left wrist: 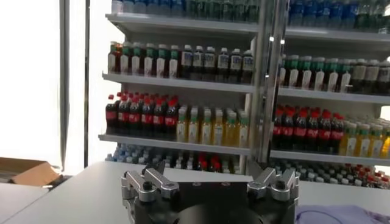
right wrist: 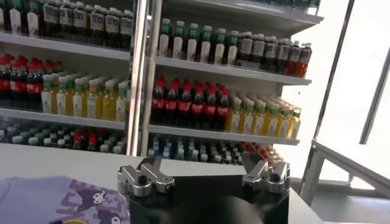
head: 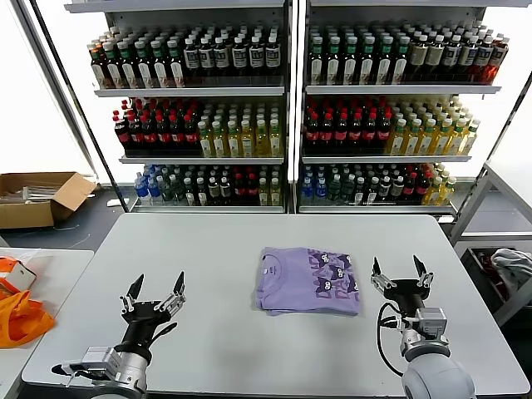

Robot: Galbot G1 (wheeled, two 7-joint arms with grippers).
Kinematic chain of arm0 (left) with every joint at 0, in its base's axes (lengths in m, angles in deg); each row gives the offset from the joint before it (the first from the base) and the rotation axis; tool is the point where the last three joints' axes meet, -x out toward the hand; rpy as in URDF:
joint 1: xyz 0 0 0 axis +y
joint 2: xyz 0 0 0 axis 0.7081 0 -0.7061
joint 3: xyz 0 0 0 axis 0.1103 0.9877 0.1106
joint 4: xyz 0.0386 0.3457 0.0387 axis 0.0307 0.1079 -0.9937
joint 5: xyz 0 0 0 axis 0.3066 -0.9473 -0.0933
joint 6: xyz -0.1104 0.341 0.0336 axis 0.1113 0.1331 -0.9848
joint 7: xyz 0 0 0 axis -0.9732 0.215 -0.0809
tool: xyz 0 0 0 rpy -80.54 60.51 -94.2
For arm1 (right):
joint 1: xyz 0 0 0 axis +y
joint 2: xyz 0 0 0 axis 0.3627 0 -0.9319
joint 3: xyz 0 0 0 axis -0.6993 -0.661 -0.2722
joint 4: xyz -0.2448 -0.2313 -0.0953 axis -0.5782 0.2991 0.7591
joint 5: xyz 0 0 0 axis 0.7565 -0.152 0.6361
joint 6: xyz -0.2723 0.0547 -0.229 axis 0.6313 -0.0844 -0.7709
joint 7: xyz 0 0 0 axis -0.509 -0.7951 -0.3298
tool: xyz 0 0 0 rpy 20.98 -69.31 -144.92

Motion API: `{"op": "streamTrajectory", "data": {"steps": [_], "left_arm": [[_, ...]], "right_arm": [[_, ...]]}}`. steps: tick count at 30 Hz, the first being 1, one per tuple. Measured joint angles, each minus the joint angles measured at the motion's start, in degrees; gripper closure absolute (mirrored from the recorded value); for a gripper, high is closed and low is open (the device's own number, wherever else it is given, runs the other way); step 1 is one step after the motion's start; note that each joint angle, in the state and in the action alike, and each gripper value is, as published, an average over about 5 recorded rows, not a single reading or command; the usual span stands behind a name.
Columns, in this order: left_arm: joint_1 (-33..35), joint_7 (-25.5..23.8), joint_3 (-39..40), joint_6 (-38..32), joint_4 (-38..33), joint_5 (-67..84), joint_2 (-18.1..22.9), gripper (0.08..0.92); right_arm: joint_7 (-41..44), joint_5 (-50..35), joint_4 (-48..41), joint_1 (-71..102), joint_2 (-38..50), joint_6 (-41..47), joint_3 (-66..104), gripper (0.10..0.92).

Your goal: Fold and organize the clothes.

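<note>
A lavender T-shirt [head: 308,280] lies folded into a rectangle at the middle of the grey table [head: 224,249], darker purple cartoon print up on its right half, neck label on its left. Its edge shows in the left wrist view [left wrist: 341,214] and its print in the right wrist view [right wrist: 61,201]. My left gripper [head: 155,290] is open and empty above the table's near left part, well left of the shirt. My right gripper [head: 401,271] is open and empty just right of the shirt, not touching it.
An orange plastic bag [head: 18,316] lies on a side table at the far left. A cardboard box [head: 37,197] sits on the floor behind it. Shelves of bottles [head: 283,108] stand behind the table. A cart with pale cloth [head: 511,266] is at the right.
</note>
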Motion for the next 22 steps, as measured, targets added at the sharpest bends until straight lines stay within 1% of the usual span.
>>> {"op": "streamTrajectory", "data": {"steps": [22], "left_arm": [[-0.7, 0.1, -0.7, 1.0, -0.5, -1.1, -1.0, 0.177]], "right_arm": [[0.7, 1.0, -0.3, 1.1, -0.9, 0.3, 0.3, 0.203]]}}
